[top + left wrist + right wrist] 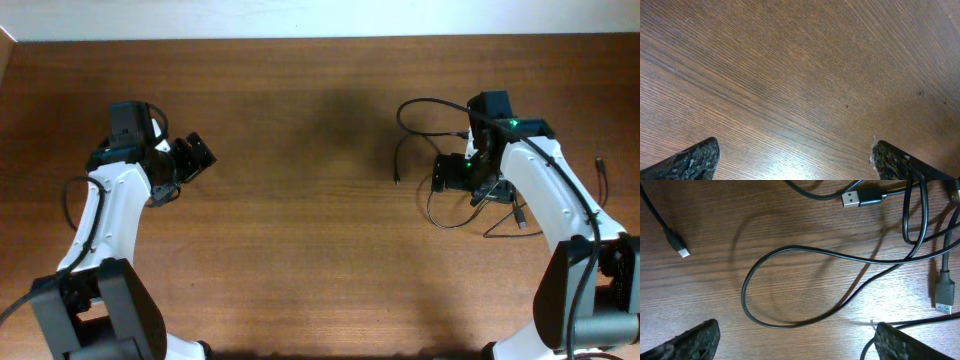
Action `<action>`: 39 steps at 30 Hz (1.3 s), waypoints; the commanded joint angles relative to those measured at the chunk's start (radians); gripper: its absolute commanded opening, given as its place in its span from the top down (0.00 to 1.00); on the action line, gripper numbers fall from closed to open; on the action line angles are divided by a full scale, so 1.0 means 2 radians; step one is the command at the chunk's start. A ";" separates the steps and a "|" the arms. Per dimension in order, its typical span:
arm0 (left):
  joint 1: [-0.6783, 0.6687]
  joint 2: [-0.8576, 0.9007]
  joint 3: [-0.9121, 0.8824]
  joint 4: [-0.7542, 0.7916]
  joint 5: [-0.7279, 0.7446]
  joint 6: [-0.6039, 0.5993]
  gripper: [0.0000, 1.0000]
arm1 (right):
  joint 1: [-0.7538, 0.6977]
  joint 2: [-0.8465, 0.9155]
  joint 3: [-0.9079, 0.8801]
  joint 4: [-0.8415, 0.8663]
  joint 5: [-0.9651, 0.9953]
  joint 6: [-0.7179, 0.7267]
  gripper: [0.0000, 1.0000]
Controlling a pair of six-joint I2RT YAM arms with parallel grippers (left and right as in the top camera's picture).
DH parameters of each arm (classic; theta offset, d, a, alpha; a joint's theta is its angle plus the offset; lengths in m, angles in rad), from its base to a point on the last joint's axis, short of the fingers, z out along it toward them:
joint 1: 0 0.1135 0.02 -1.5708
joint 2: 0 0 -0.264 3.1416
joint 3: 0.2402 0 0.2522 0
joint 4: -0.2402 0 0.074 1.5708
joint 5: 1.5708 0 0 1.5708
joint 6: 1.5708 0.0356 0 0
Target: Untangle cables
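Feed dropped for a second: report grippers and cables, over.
Left gripper open, empty, over the table. Right gripper open above the cables, none held. Cables loose, loops crossing. No obstruction seen.

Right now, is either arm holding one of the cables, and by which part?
Nothing is held. The left gripper is open over bare table; the right gripper is open above the cables.

- Bench: brown wood with fine straight grain, smooth, with a soft satin sheen where light falls.
- Cables: black jackets, smooth and slightly glossy; plastic or rubber by the look.
- Plug shells: bare bright metal.
- Fingers of the left end effector and right end effector: dark, mottled, rough, matt.
- Arm shells: white, smooth plastic.
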 commanded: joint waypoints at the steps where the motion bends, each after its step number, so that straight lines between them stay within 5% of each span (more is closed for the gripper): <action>1: 0.001 -0.001 -0.004 0.001 0.003 -0.004 0.01 | 0.000 -0.003 -0.002 0.000 -0.001 0.004 0.02; 24: 0.001 -0.001 -0.004 0.001 0.003 -0.004 0.01 | 0.000 -0.281 -0.007 0.002 -0.001 0.004 0.02; 33: 0.001 -0.001 -0.004 0.001 0.003 -0.004 0.01 | 0.000 -0.430 -0.170 0.002 -0.001 0.004 0.01; 39: 0.001 -0.001 -0.004 0.001 0.003 -0.004 0.01 | 0.000 -0.455 -0.177 0.002 -0.001 0.004 0.02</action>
